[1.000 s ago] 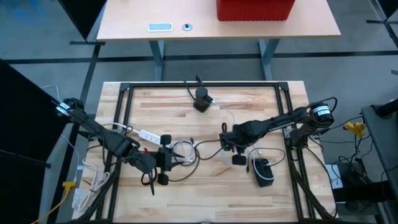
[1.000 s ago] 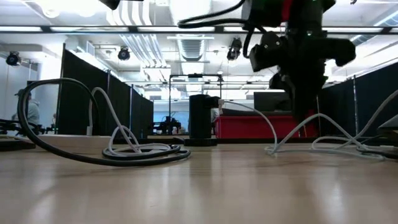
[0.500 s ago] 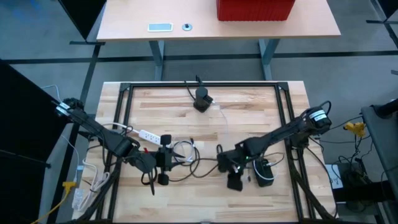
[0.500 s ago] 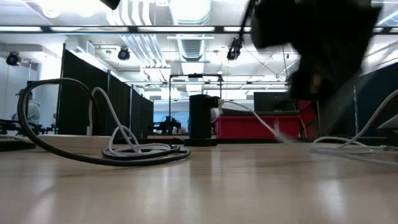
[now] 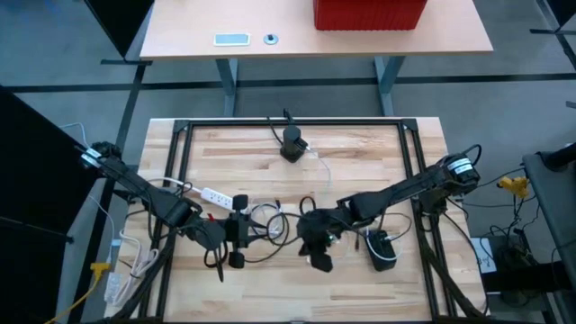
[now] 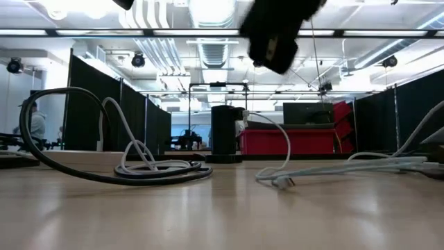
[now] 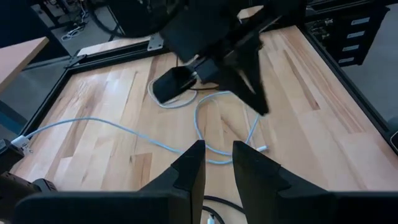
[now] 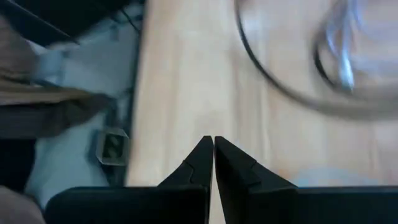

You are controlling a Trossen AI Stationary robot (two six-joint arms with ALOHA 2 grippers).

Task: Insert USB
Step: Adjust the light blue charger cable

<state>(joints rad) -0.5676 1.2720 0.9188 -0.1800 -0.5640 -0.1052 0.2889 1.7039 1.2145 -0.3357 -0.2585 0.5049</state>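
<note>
A white USB cable (image 7: 214, 134) lies in loops on the wooden table. Its free plug (image 7: 262, 148) rests flat on the boards (image 6: 281, 182); its other end (image 7: 18, 143) runs to the black charger block (image 5: 291, 144) at the far side. My right gripper (image 5: 317, 254) hangs above the table's near middle, over the loops, fingers shut (image 8: 210, 142) with nothing seen between them. My left gripper (image 7: 217, 149) is raised at the near left (image 5: 241, 229), a narrow gap between its fingers, pointing at the cable.
A white power strip (image 5: 211, 193) lies left of centre. Black cable coils (image 5: 270, 229) (image 6: 139, 170) spread between the two grippers. A black mouse-shaped device (image 5: 382, 250) sits at the near right. A black metal frame (image 5: 180, 130) borders the table.
My right gripper has moved toward the table's near edge, then toward the left, nearer my left gripper. The white cable has shifted with it: its loop has slid leftward across the low view and its plug end now lies on the table.
</note>
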